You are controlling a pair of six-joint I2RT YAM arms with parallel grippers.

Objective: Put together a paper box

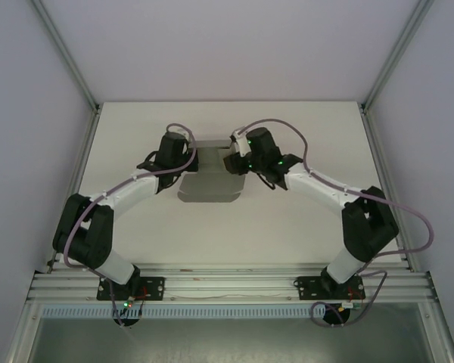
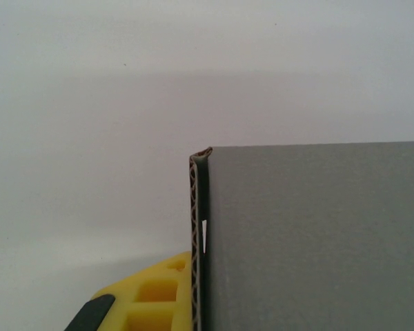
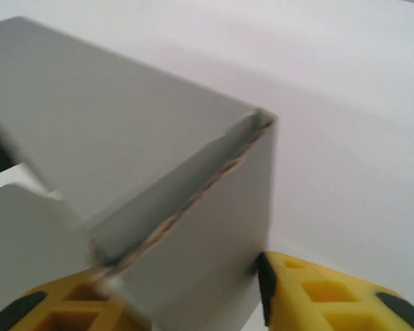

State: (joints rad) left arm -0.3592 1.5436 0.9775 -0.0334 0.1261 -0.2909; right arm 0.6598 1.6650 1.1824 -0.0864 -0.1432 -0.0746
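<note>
Plain matte grey card paper box (image 1: pixel 209 187) sits mid-tabletop, directly between the two sets of jaws. It's half-formed: one flat panel lies on the white tabletop (image 1: pixel 303 227) on the arm-base side of the jaws, and walls stand up between them.

- left gripper (image 1: pixel 192 156): jaws closed right down on a box wall. In the wrist view a yellow finger (image 2: pixel 148 293) is pressed against the upright wall, with the corrugated cut edge (image 2: pixel 196 234) just beside it. The wall's grey face extends away on the far side of that edge, and the second finger is behind the card.

- right gripper (image 1: pixel 231 160): jaws partway open, straddling a folded corner of the box. In the wrist view one finger (image 3: pixel 324 296) has its black pad (image 3: pixel 263 286) touching the card's outer face. The other finger sits under a folded-in flap (image 3: pixel 27 241); contact there is unclear. The raw card edge runs diagonally away from the jaws. That flap side of the view is blurred.

The two grippers are on opposite sides of the box, near each other but apart.
</note>
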